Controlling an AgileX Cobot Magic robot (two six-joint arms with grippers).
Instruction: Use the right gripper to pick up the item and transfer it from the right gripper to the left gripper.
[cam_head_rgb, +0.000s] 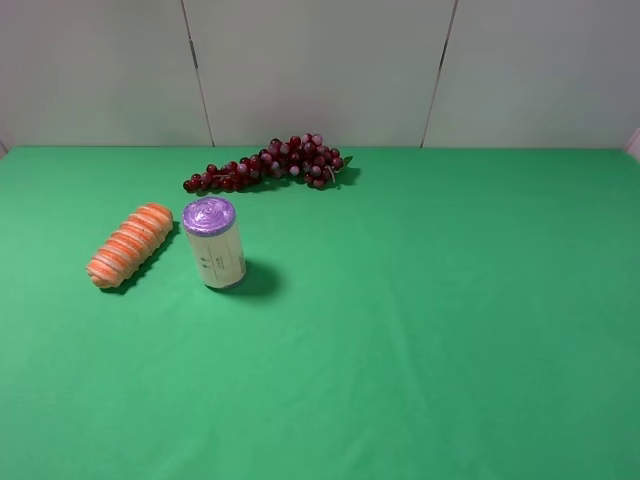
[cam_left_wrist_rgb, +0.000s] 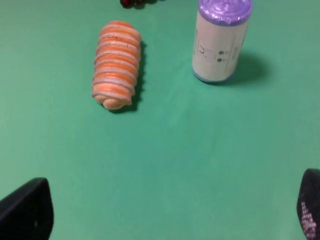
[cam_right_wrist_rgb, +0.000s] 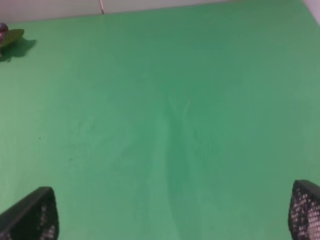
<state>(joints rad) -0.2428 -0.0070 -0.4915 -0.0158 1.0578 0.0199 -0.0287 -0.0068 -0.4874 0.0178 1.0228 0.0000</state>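
Note:
The item, an orange loaf-like toy with cream spiral ridges (cam_head_rgb: 130, 245), lies on the green table at the left, just left of the can. It also shows in the left wrist view (cam_left_wrist_rgb: 116, 64). Neither arm shows in the exterior high view. In the left wrist view the left gripper (cam_left_wrist_rgb: 170, 212) is open and empty, with its fingertips (cam_left_wrist_rgb: 27, 210) wide apart at the picture's corners, well short of the item. In the right wrist view the right gripper (cam_right_wrist_rgb: 172, 212) is open and empty over bare green cloth, with its fingertips (cam_right_wrist_rgb: 32, 215) wide apart.
A cream can with a purple lid (cam_head_rgb: 213, 243) stands upright right of the item; it also shows in the left wrist view (cam_left_wrist_rgb: 220, 40). A dark red grape bunch (cam_head_rgb: 268, 163) lies behind them near the back wall. Green cloth (cam_head_rgb: 450, 320) covers the table.

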